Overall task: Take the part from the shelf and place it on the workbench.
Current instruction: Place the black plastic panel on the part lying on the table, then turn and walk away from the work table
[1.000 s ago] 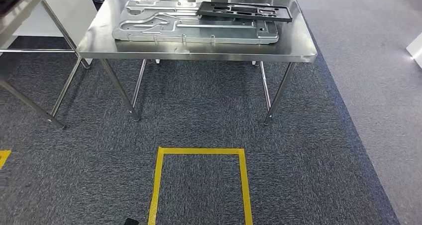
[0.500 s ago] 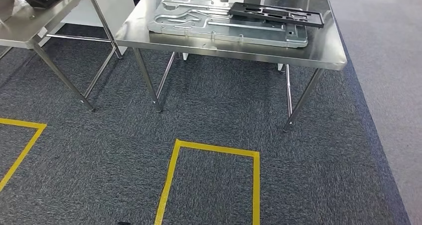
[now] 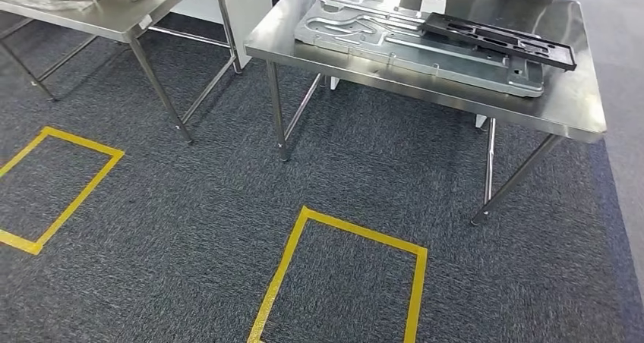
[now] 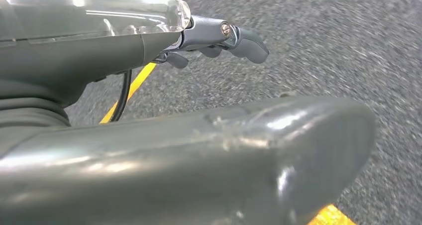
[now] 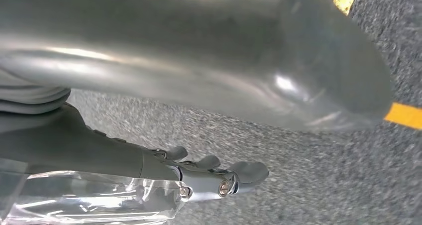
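A long black frame part (image 3: 497, 38) lies on a large silver stamped plate (image 3: 395, 43) on the steel workbench (image 3: 577, 104) at the upper right of the head view. Both arms hang down over the carpet. In the left wrist view my left hand (image 4: 124, 51) holds nothing, its fingers (image 4: 239, 38) stretched out and apart from the thick thumb (image 4: 224, 160). My right hand (image 5: 99, 150) holds nothing either, its fingers (image 5: 224, 180) extended away from the thumb (image 5: 224, 60).
A second steel table (image 3: 114, 13) stands at the upper left with a grey box and a dark object on it. Two yellow tape rectangles mark the grey carpet, one (image 3: 304, 229) below the workbench, one (image 3: 83, 184) at the left. Table legs (image 3: 277, 111) stand ahead.
The whole picture has shifted: my view has turned left, so the workbench now sits further right and tilted, and the second table and left tape rectangle have come into view.
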Controlling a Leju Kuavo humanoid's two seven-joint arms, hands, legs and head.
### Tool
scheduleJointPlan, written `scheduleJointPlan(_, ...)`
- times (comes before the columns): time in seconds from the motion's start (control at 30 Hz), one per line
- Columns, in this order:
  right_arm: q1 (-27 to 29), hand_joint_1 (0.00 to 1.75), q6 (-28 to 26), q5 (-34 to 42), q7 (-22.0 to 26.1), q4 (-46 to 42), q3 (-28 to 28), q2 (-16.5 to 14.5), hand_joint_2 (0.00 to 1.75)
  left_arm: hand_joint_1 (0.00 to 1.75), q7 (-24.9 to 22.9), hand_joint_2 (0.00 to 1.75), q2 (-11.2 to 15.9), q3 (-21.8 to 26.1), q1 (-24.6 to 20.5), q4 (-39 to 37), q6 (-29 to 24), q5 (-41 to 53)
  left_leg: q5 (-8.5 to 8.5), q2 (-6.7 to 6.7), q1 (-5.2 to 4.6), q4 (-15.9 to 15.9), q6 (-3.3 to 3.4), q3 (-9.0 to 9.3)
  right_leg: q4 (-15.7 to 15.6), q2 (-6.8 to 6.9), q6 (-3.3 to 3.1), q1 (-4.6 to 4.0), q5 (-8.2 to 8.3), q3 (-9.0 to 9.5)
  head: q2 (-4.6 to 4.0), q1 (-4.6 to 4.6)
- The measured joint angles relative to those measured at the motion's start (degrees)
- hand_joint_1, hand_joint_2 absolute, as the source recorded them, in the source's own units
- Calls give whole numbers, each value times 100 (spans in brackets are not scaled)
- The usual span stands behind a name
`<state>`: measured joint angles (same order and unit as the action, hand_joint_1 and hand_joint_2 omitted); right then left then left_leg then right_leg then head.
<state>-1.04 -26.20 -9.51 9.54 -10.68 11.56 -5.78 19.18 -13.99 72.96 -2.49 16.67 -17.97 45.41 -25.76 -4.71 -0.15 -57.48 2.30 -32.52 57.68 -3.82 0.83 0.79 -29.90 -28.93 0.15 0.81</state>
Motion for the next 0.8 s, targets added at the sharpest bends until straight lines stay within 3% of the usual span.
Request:
scheduleJointPlan(0.03, 2, 0, -1, -6, -17, 2, 1, 2, 0, 0, -2, 0, -8, 23, -3, 7, 6, -4, 14, -51, 2, -5, -35, -23, -118, -66, -15, -5, 17, 37, 0, -1)
scheduleJointPlan(0.13, -7, 0, -2, -38, -52, 4, 1, -9, 0, 0, -7, 0, -17, 85, 9, 23, 29, -59, 43, -153, 7, -15, -142, -85, -161, 86, -82, 3, 59, 39, 0, -2)
scheduleJointPlan(0.2, 3, 0, -2, -86, -62, 4, 3, -22, 0, 0, -39, 0, -20, 144, 7, 37, 49, -118, -165, 55, -7, -321, -191, -235, -207, 242, -150, 36, 104, 45, 0, 29)
scheduleJointPlan(0.27, 30, 0, 4, -135, -72, 5, 4, -27, 0, 0, -119, 0, -21, 198, -3, 49, 66, -164, -581, 333, 11, -1065, -236, -559, -211, 400, -178, 34, 117, 31, 0, 68)
scheduleJointPlan(0.3, 41, 0, 9, -152, -76, 6, 5, -27, 0, 0, -160, 0, -21, 220, -6, 51, 70, -183, -742, 393, 26, -1440, -259, -721, -205, 479, -178, 28, 116, 22, 0, 75)
scheduleJointPlan(0.33, 45, 0, 19, -167, -78, 6, 5, -27, 0, 0, -189, 0, -21, 243, -5, 51, 73, -198, -811, 421, 41, -1676, -277, -815, -198, 556, -176, 24, 112, 14, 1, 75)
scheduleJointPlan(0.37, 44, 0, 28, -179, -79, 6, 5, -27, 0, 0, -207, 0, -21, 268, -1, 51, 73, -214, -767, 439, 52, -1685, -286, -798, -191, 629, -171, 22, 107, 10, 1, 75)
scheduleJointPlan(0.43, 35, 0, 44, -191, -80, 6, 5, -29, 0, 0, -201, 0, -20, 317, 1, 54, 76, -262, -432, 542, 63, -1022, -276, -409, -177, 764, -142, 20, 85, 24, 1, 77)
scheduleJointPlan(0.5, 27, 0, 52, -196, -79, 6, 5, -32, 0, 0, -175, 0, -22, 349, -9, 59, 79, -302, -204, 764, 35, -242, -228, 25, -160, 872, -88, -6, 50, 49, 1, 74)
scheduleJointPlan(0.57, 15, 0, 61, -205, -82, 6, 5, -32, 0, 0, -164, 0, -25, 379, -13, 63, 78, -317, -191, 832, 3, -3, -174, 131, -155, 957, -31, -36, 27, 71, 1, 56)
scheduleJointPlan(0.63, -14, 0, 70, -220, -104, 5, 5, -31, 0, 0, -163, 0, -28, 424, -7, 66, 76, -336, -160, 708, 9, 21, -109, 115, -149, 988, 36, -25, 1, 100, 0, 45)
scheduleJointPlan(0.7, -21, 0, 77, -229, -129, 5, 5, -30, 0, 0, -162, 0, -38, 453, -9, 74, 73, -353, -112, 601, 29, 57, -27, 114, 76, 756, 97, 1, -196, 17, 0, 25)
scheduleJointPlan(0.77, -2, 0, 80, -230, -143, 8, 5, -29, 0, 0, -162, 0, -45, 457, -18, 82, 70, -361, -78, 494, 31, 64, 22, 90, 764, 476, 115, 10, -601, -313, 0, -4)
scheduleJointPlan(0.8, 6, 0, 83, -232, -149, 10, 5, -29, 0, 0, -163, 0, -45, 460, -20, 85, 70, -365, -71, 428, 22, 61, 33, 74, 1164, 427, 112, 9, -770, -515, 0, -9)
